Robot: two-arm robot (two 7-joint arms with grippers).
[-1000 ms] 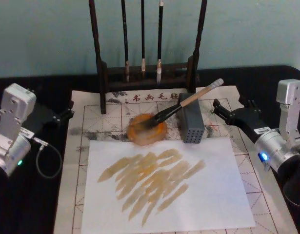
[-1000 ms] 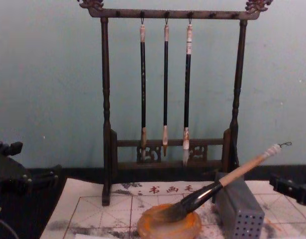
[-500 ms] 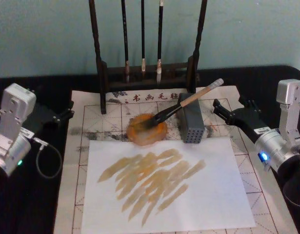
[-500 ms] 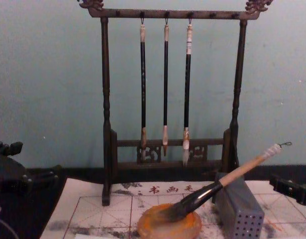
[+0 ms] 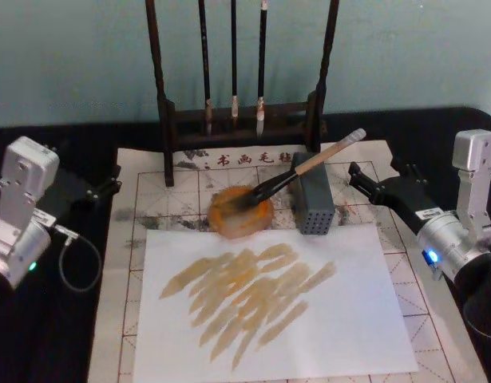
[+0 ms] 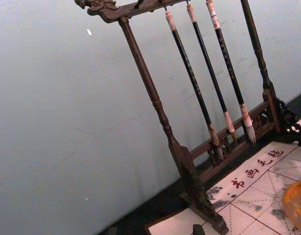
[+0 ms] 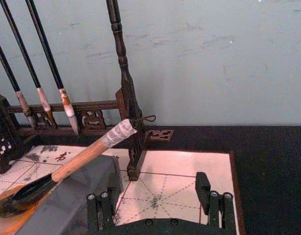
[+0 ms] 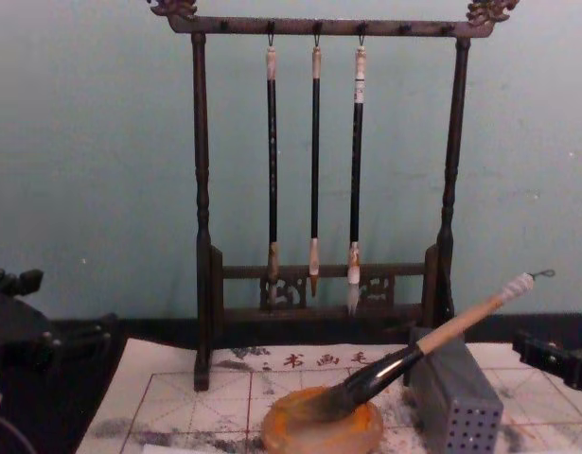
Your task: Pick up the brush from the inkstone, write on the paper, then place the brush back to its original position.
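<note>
Head view: brush lies centre frame, bristles in inkstone, handle on box. Right gripper at right edge, spread, empty. Left gripper at left edge, fingers: can't tell.

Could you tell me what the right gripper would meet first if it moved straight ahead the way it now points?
Most likely the right foot or post of the brush rack: the open right gripper points toward it, and the brush handle resting across the box ends just in front of it. Height is hard to judge, so it could meet the handle first.
</note>
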